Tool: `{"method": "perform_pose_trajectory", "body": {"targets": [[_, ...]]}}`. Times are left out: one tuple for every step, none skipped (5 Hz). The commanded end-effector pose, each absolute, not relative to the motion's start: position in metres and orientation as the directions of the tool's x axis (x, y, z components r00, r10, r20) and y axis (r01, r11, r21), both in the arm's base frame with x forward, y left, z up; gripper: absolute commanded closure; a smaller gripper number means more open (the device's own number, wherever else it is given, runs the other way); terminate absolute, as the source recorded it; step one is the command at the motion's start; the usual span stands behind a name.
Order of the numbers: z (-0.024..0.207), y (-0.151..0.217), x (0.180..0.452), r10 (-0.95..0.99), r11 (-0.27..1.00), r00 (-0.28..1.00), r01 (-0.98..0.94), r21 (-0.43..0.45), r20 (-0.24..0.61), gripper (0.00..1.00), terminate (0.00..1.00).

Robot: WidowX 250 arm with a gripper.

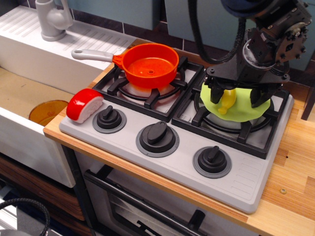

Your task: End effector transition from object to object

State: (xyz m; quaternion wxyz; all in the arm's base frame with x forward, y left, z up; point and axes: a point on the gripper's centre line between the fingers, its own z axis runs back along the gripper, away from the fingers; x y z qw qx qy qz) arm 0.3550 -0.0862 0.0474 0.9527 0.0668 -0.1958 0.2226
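My end effector point(237, 95), a large black metal gripper with gear-like parts and thick black cables, hangs over the right burner of the toy stove point(162, 147). Its two fingers point down and stand spread apart, one on each side of a small yellow object point(227, 100) that sits on a lime green cloth point(236, 110) draped over the burner grate. The fingers do not appear to press on the yellow object. An orange pan point(149, 65) with a grey handle sits on the left burner, apart from the gripper.
A red and white toy food piece point(84, 104) lies on the stove's front left corner. Three black knobs line the stove front. A white sink with a grey faucet point(51, 19) and an orange plate point(47, 111) is at the left. Wooden counter point(295, 167) extends right.
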Motion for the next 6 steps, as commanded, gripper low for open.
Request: {"method": "perform_pose_trajectory", "body": {"targets": [[0.047, -0.086, 0.355, 0.398, 0.892, 0.824, -0.450, 0.040, 0.403, 0.00, 0.00], [0.097, -0.076, 0.349, 0.374, 0.893, 0.862, -0.434, 0.117, 0.343, 0.00, 0.00], [0.148, -0.068, 0.350, 0.349, 0.897, 0.893, -0.407, 0.174, 0.285, 0.00, 0.00], [0.197, -0.065, 0.355, 0.310, 0.892, 0.914, -0.375, 0.251, 0.263, 0.00, 0.00], [0.238, -0.044, 0.361, 0.290, 0.888, 0.934, -0.344, 0.305, 0.208, 0.00, 0.00], [0.234, -0.008, 0.350, 0.255, 0.908, 0.946, -0.305, 0.287, 0.199, 0.00, 0.00]]}}
